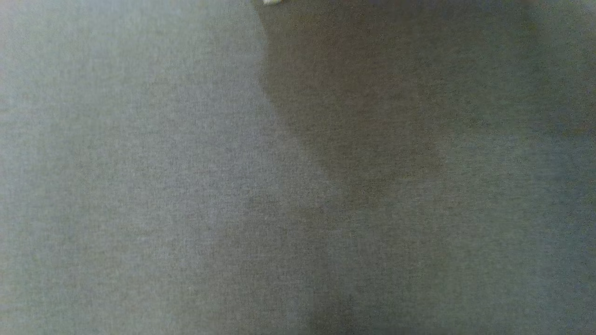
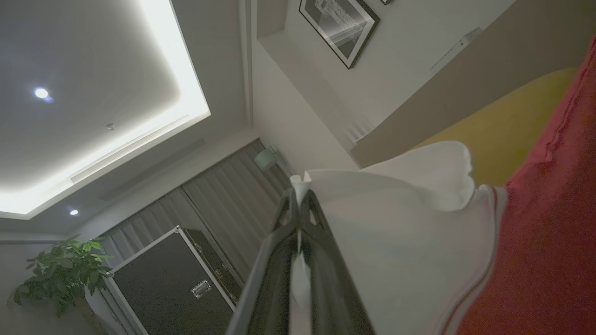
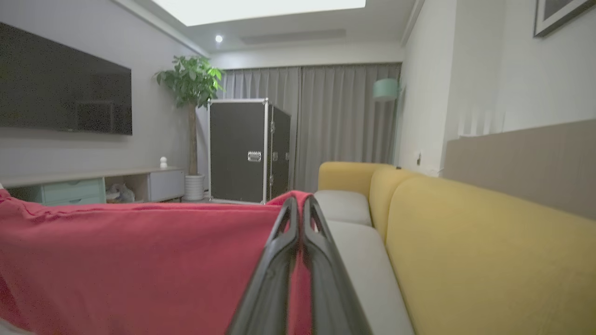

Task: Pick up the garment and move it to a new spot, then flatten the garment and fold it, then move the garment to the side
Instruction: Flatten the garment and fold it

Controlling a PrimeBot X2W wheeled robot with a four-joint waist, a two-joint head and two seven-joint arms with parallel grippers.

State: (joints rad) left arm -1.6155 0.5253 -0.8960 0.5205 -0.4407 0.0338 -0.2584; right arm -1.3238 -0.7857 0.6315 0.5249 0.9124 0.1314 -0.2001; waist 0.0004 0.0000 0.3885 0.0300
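On my left wrist feed the left gripper [image 2: 300,199] has its two dark fingers pressed together on a pinch of white cloth. This is the pale, red-striped part of the garment [image 2: 549,223], whose red body runs off to the right of that view. On the right wrist feed the right gripper [image 3: 301,207] is likewise clamped tight, with the garment's red edge nipped between its tips. There the cloth hangs as a broad red sheet left of the fingers, beside the yellow sofa [image 3: 465,242] and its grey seat cushions [image 3: 354,242]. Containers I can make out: a black flight case [image 3: 237,149] by the curtains [image 3: 335,125], closed, so I cannot tell its contents; a white pot [image 3: 194,187] with a tall leafy plant [image 3: 191,81] standing in it; and a low cabinet [image 3: 93,186] whose open shelf holds something too blurred to name. The head feed gives me a grey woven surface [image 1: 186,186] — close and soft-focused.
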